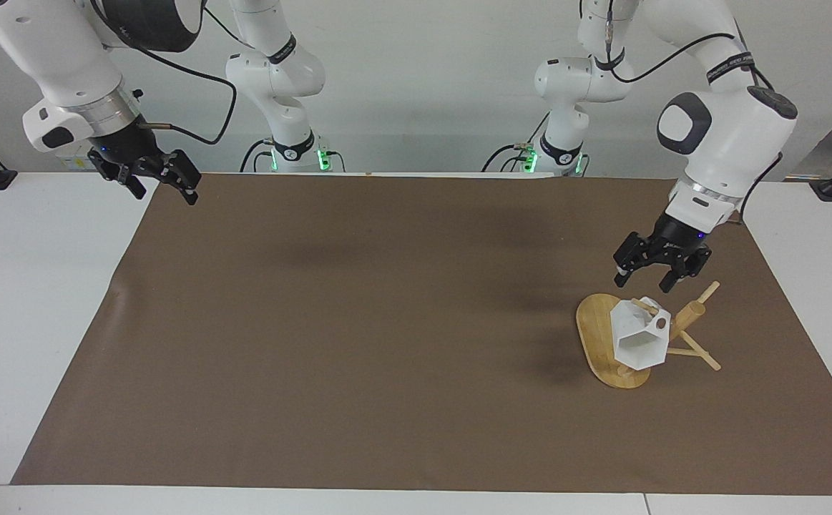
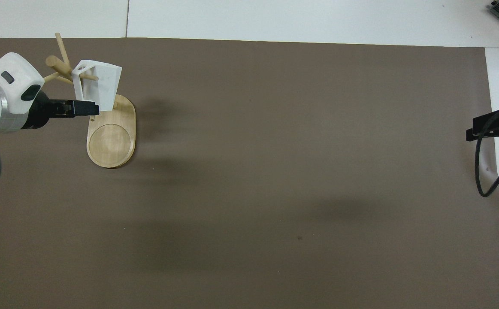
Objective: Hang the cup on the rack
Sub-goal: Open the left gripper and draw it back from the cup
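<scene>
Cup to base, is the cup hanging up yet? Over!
Left claw open, over rack, clear of cup. Right claw open, waiting. Cup hangs on peg by handle. Nothing in the way.

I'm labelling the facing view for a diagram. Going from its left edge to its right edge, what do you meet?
Right hand up in the air by the brown mat's corner → bare mat → cup hanging on the rack.

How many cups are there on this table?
1. The white cup hangs by its handle on a peg of the wooden rack, at the left arm's end of the table. None seems hidden.
</scene>
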